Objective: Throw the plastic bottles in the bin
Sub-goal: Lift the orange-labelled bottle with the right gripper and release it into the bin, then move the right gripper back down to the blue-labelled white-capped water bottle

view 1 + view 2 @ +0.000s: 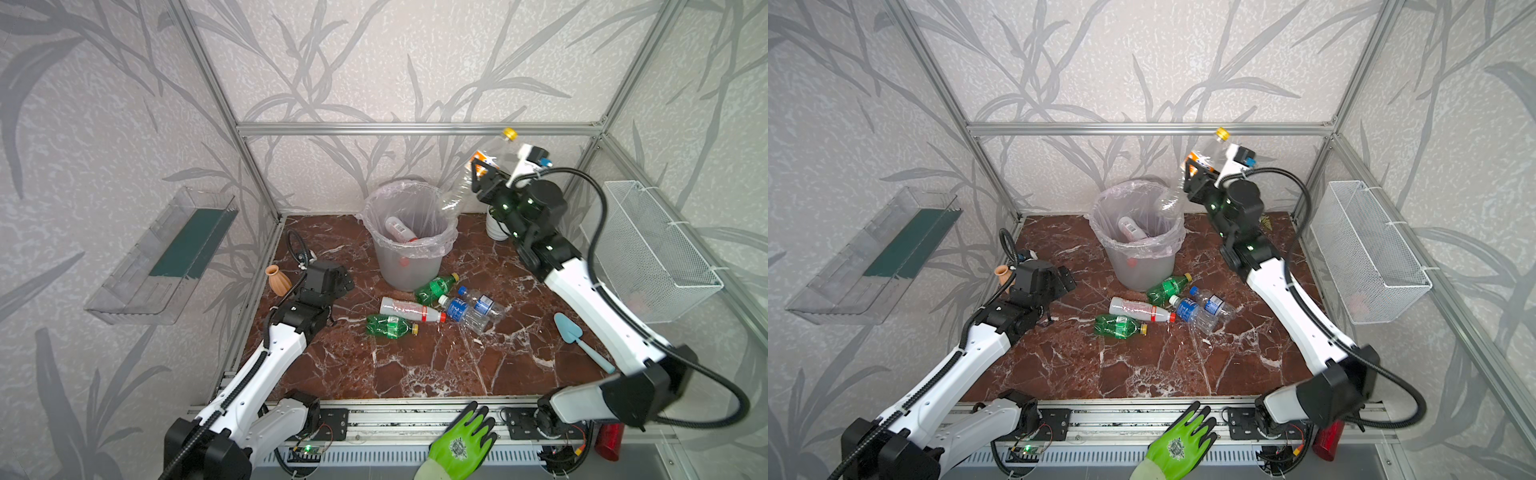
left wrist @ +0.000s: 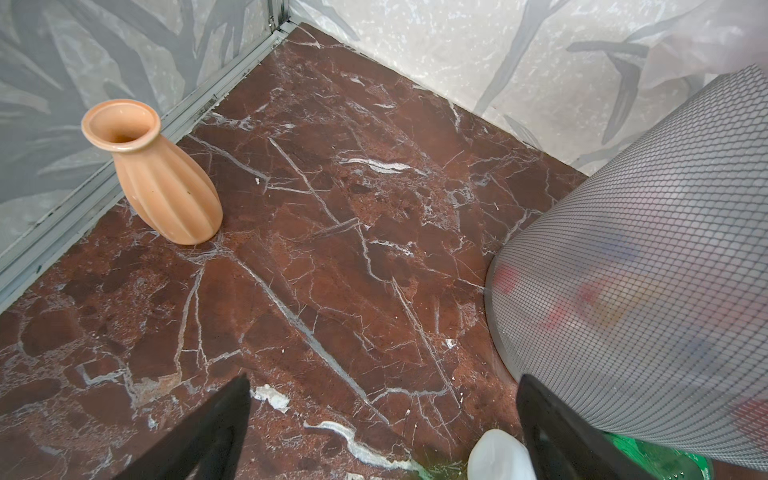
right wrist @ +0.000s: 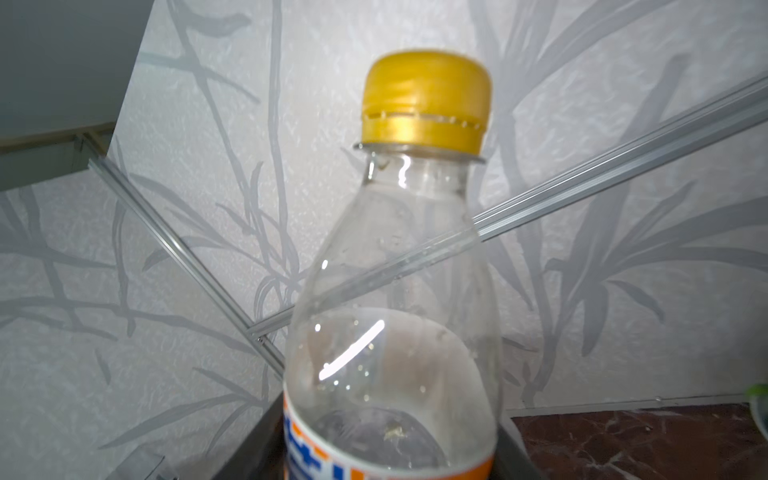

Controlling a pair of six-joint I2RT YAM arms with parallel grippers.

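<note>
My right gripper (image 1: 482, 174) (image 1: 1194, 172) (image 3: 395, 449) is shut on a clear plastic bottle (image 1: 484, 160) (image 1: 1202, 156) (image 3: 399, 291) with a yellow cap and orange label. It holds the bottle tilted above the right rim of the bin (image 1: 409, 270) (image 1: 1142, 270) (image 2: 644, 270). One milky bottle (image 1: 399, 228) lies inside. Several bottles lie on the floor in front of the bin, among them a green one (image 1: 436, 286) and a milky one (image 1: 409, 309) (image 2: 498, 457). My left gripper (image 1: 345, 280) (image 1: 1065, 278) (image 2: 384, 395) hangs open and empty left of the bin.
A terracotta vase (image 1: 278, 280) (image 2: 166, 187) stands by the left wall. A white pot (image 1: 496, 226) sits behind my right arm. A wire basket (image 1: 656, 249) hangs on the right wall, a blue trowel (image 1: 577, 336) lies below it. A green glove (image 1: 461, 444) rests at the front rail.
</note>
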